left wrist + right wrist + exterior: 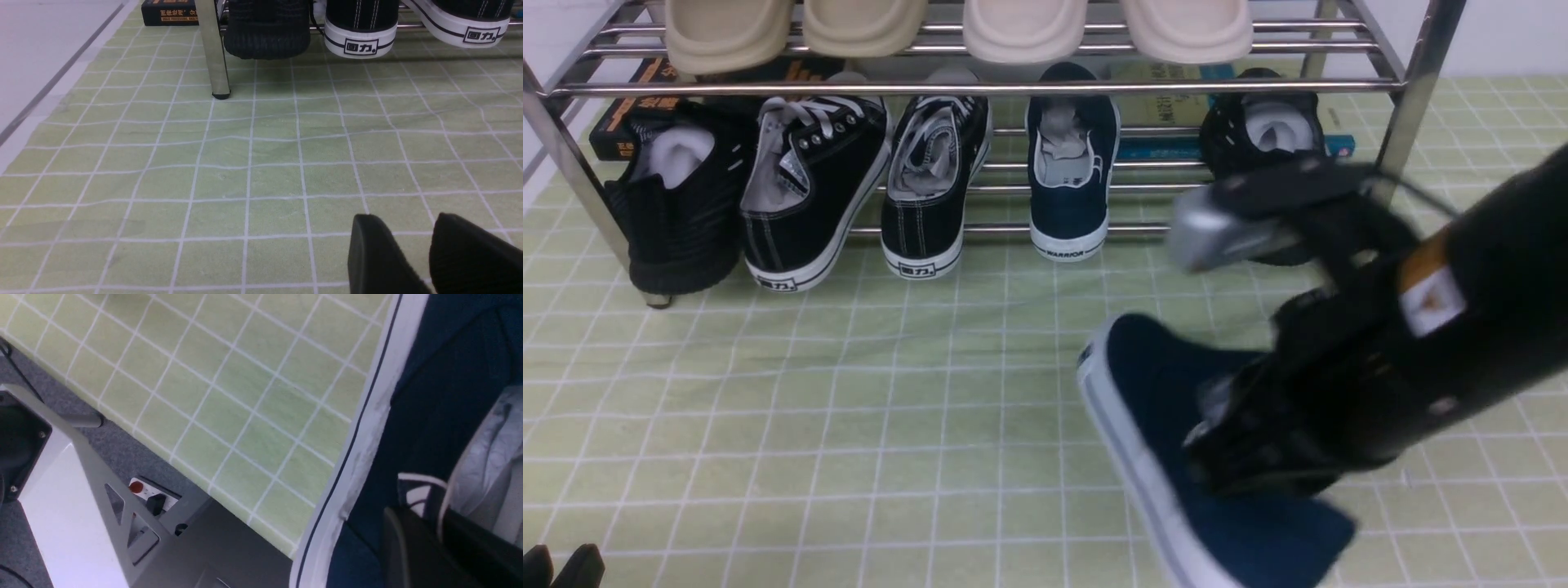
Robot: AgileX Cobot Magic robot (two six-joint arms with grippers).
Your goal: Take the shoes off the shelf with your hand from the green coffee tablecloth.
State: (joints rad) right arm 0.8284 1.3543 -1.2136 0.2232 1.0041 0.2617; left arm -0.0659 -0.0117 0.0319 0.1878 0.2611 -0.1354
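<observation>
Surface: green coffee tablecloth (849, 392) (245, 163) (245, 396), pale yellow-green with a thin white grid, lightly wrinkled, running from the near edge to under the shelf.

1. Left gripper (560, 560) (406, 220). Nearest, far left, low over the cloth. Its fingers are parted with bare cloth between them and nothing held.

2. Right gripper (1217, 441) (439, 526). Near right. Its jaws are clenched on the side collar of the held navy shoe (1152, 384) (441, 396).

3. Held navy shoe. Off the shelf, over the near right part of the cloth; contact with the cloth cannot be told. It is rolled onto its side, white sole edge turned to the left. The long axis runs from near-right to far-left. The rounded far end, apparently the heel, aims toward the shelf. White paper shows in the opening.

4. Shelf (980, 86) (214, 53), chrome tube. Its lower tier carries the shelved navy shoe (1072, 163) at centre, long axis front to back, "WARRIOR" heel toward the robot, toe pointing away.

5. Same tier: two black lace-up sneakers (809, 180) to its left, black knit shoes (678, 212) at both ends, the right one partly hidden by the arm.

6. Upper tier: beige slippers (727, 33).
</observation>
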